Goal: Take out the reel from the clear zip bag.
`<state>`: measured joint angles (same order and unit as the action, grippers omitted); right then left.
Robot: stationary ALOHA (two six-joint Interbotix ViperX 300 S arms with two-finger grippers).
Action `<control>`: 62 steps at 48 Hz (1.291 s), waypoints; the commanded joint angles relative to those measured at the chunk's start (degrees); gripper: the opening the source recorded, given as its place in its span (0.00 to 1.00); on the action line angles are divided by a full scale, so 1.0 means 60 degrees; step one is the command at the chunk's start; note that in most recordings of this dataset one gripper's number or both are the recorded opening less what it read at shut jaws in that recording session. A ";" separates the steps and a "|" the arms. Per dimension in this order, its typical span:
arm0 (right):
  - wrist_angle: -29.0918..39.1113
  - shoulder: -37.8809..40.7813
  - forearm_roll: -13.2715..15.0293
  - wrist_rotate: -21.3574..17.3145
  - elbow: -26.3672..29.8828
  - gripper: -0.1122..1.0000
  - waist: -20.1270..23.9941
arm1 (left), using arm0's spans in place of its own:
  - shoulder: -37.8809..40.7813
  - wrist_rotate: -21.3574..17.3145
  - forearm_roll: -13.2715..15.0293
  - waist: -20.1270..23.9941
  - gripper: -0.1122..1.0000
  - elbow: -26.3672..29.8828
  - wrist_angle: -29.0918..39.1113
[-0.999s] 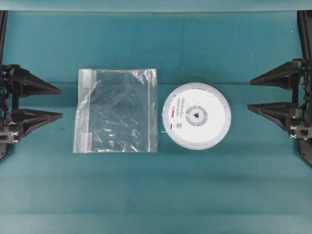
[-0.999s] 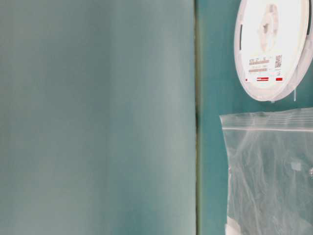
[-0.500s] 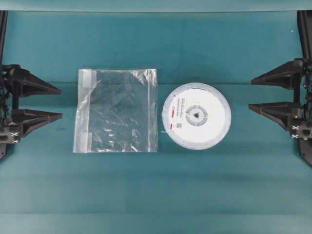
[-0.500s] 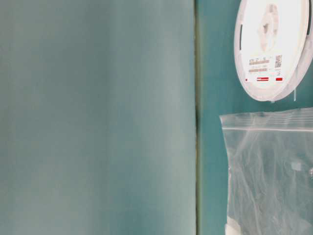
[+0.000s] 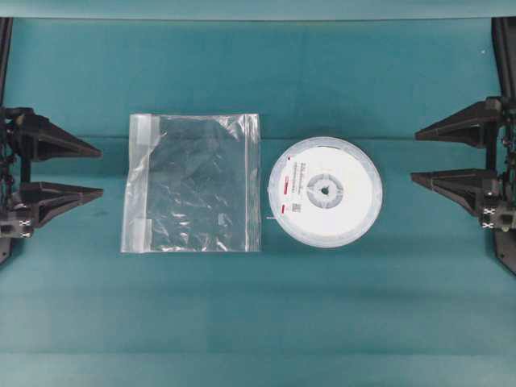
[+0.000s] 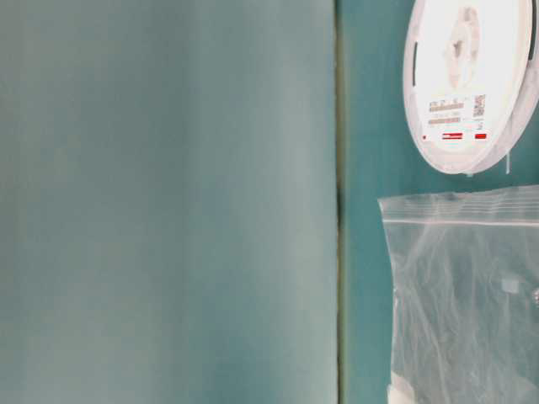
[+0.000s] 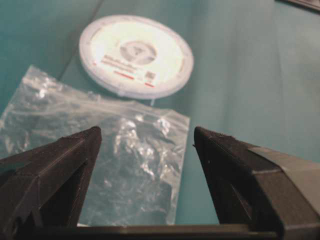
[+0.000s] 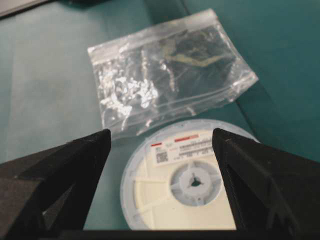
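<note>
White reel (image 5: 325, 191) flat on teal counter (image 5: 258, 322), outside and just beside clear zip bag (image 5: 192, 183), mid-counter. Left gripper (image 5: 90, 171) at left edge, right gripper (image 5: 426, 155) at right edge, both spread wide, empty.

The clear zip bag (image 5: 192, 184) is thin, crinkled, glossy transparent plastic. The reel (image 5: 326, 192) is smooth white plastic bearing a matt paper label. The tabletop (image 5: 258, 314) looks matt teal.
</note>
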<state>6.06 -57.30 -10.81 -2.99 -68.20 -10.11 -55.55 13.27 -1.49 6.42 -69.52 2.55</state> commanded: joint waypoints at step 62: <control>-0.0029 0.0029 0.0000 0.0015 0.0015 0.96 0.0161 | 0.0029 0.0015 -0.0029 -0.0015 0.93 0.0205 -0.0029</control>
<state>6.15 -57.30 -10.81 -3.08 -68.47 -9.32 -55.63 13.36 -1.49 6.42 -69.52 2.64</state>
